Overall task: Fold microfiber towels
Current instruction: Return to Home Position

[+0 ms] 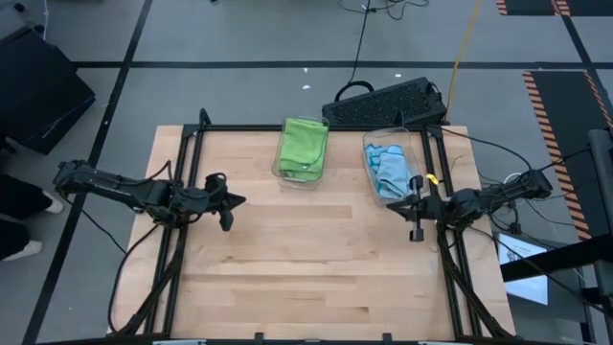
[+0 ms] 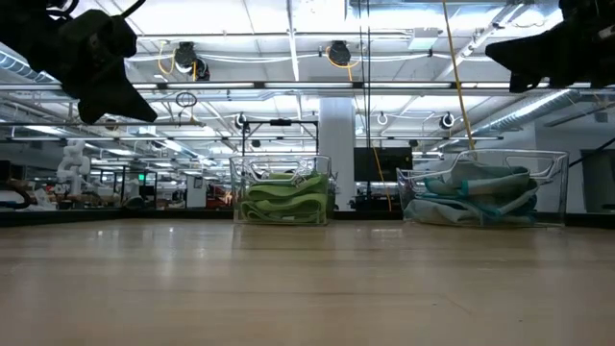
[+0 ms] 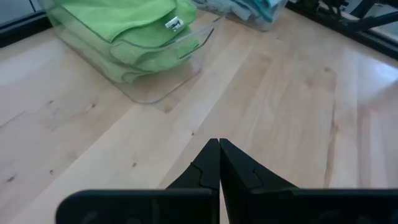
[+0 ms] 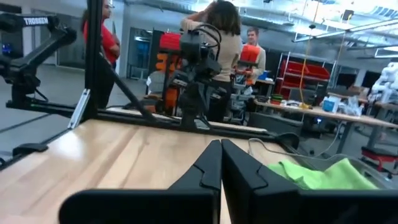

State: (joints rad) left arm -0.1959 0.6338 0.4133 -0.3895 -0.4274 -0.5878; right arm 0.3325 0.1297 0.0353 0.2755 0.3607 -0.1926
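Observation:
Lime green microfiber towels (image 1: 303,146) lie folded in a clear plastic bin (image 1: 305,182) at the table's far middle, and show in the left wrist view as green towels (image 3: 130,25). Light blue towels (image 1: 390,171) lie crumpled in a second clear bin (image 1: 368,144) at the far right. My left gripper (image 1: 239,200) hangs shut above the table's left side, clear of everything. My right gripper (image 1: 402,206) hangs shut at the right edge, just in front of the blue bin. Both sets of fingers are together in the wrist views, left gripper (image 3: 219,144) and right gripper (image 4: 221,144).
A black case with a handle lies behind the bins, beyond the far edge. Black frame rails (image 1: 192,153) run along the table's left and right sides. Bare wood (image 1: 316,259) fills the middle and near part. People stand beyond the table (image 4: 224,37).

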